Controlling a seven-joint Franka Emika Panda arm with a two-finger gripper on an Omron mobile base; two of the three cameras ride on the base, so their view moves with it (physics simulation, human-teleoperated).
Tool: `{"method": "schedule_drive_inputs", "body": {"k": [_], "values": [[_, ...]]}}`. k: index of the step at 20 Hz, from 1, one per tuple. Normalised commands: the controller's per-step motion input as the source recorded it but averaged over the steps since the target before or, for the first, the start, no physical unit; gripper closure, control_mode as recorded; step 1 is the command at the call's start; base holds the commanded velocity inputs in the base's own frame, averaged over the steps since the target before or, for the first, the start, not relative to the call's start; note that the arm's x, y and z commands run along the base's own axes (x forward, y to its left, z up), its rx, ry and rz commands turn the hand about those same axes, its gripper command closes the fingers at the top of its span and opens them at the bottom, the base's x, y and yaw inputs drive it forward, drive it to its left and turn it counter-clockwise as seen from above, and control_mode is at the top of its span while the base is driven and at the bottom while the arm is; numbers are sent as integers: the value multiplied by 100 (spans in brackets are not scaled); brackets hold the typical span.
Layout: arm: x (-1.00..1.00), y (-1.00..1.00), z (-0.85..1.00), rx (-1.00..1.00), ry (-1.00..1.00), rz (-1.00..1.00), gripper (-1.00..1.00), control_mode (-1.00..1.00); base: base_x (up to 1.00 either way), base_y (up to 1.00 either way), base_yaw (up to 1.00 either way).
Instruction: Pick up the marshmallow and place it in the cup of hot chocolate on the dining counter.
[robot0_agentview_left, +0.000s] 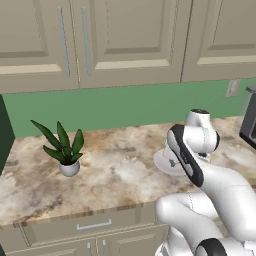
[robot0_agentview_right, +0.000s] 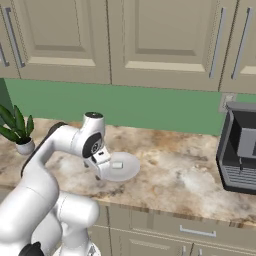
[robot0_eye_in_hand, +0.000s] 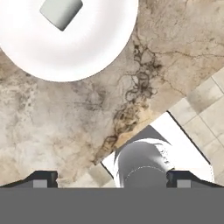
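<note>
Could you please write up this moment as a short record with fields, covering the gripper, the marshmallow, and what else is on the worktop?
marshmallow: lying on the plate, not yet picked up
plate: round and pale, resting on the marbled worktop near its front edge
gripper: open and empty, above the worktop, off to one side of the plate
potted plant: standing on the worktop, left of the plate
coffee machine: dark, at the right end of the worktop
cup of hot chocolate: not located

Beige wall cabinets (robot0_agentview_left: 125, 40) above green backsplash (robot0_agentview_right: 150, 107); marbled worktop (robot0_agentview_left: 115, 165) — drawers (robot0_agentview_right: 195, 232) beneath.
</note>
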Motion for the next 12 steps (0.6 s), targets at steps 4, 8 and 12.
{"method": "schedule_drive_inputs", "body": {"k": [4,8,12], "values": [[36,-19,-18,2,5,-25,-100,-100,0,0,0],[53,-26,-12,4,6,-22,-100,-100,0,0,0],[48,-27,-4,6,12,-19,-100,-100,0,0,0]]}}
